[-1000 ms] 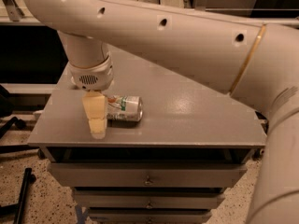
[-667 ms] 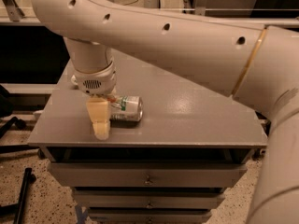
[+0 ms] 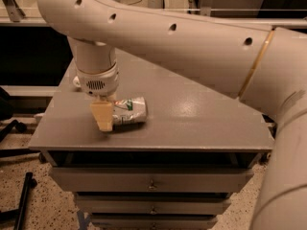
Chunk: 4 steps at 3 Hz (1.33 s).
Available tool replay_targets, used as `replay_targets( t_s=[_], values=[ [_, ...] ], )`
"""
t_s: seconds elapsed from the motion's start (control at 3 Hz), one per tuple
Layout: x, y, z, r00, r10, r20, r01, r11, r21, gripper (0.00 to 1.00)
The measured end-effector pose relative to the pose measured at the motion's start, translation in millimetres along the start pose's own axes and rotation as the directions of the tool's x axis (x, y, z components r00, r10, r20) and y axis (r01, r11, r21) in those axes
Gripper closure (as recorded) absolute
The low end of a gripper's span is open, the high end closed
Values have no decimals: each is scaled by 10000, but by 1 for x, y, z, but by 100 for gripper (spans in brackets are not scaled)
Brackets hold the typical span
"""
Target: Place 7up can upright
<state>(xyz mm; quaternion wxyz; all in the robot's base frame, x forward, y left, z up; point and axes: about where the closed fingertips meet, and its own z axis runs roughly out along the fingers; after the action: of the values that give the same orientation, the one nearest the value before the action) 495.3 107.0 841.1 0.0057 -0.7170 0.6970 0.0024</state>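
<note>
The 7up can lies on its side on the grey cabinet top, left of the middle, with its silver end pointing right. It is white-silver with green and red markings. My gripper hangs straight down from the arm over the can's left end. One cream finger stands in front of the can and reaches down to the cabinet top. The other finger is hidden behind it.
The cabinet has drawers with small knobs below its front edge. My large cream arm spans the upper view from the right. A dark chair base and a black leg sit on the speckled floor at left.
The arm and gripper have shifted slightly to the right and nearer the can. The can stays lying in the same place.
</note>
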Motion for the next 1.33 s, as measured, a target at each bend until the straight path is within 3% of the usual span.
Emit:
replay_targets(
  t_s=[0.33, 0.67, 1.0, 1.33],
  values=[
    [-4, -5, -25, 9929, -509, 1078, 442, 9970, 639, 86],
    [-3, -5, -53, 9509, -1457, 2732, 996, 9794, 1755, 100],
    [-3, -13, -68, 8723, -2087, 4423, 1000, 9614, 2563, 100],
    [0, -19, -88, 8191, -2391, 5215, 726, 9449, 3192, 100]
  ],
)
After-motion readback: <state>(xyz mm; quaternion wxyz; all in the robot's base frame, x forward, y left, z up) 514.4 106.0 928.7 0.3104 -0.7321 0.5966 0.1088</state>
